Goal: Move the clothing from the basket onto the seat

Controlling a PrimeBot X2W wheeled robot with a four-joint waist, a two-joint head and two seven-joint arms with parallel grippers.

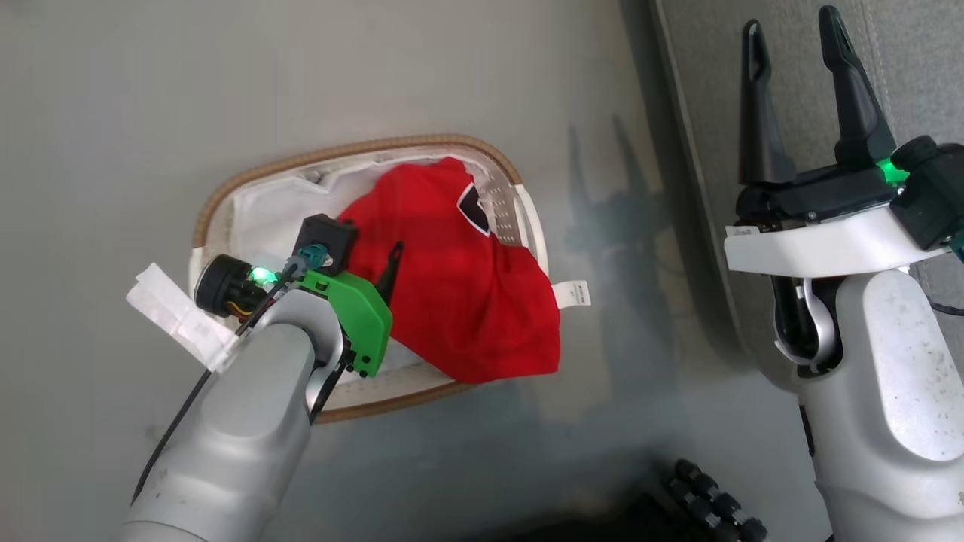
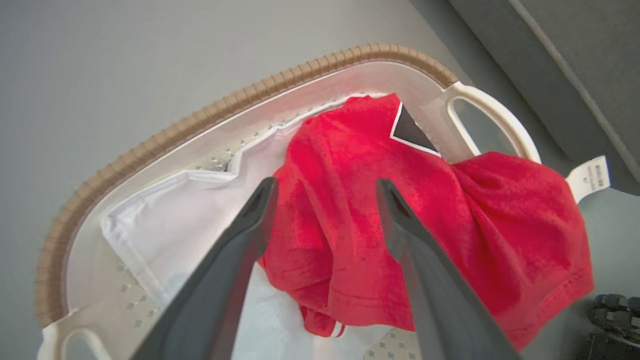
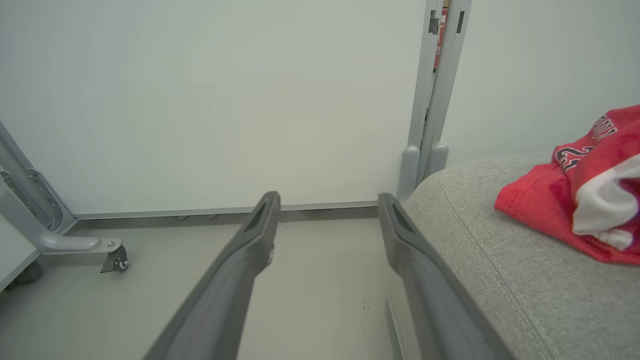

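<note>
The left claw [image 2: 326,186] hangs spread and empty just above a red jersey [image 2: 500,225] heaped in the laundry basket [image 2: 200,117], spilling over its rim. The right claw [image 3: 327,197], also spread and empty, hovers beside the grey seat [image 3: 500,285], where another jersey [image 3: 540,210] lies.

- We see a red jersey [image 2: 330,165] with a white-edged black patch [image 2: 410,131].
- The basket [image 2: 200,119] is white, its braided rim brown.
- The seat [image 3: 500,280] is grey.
</note>
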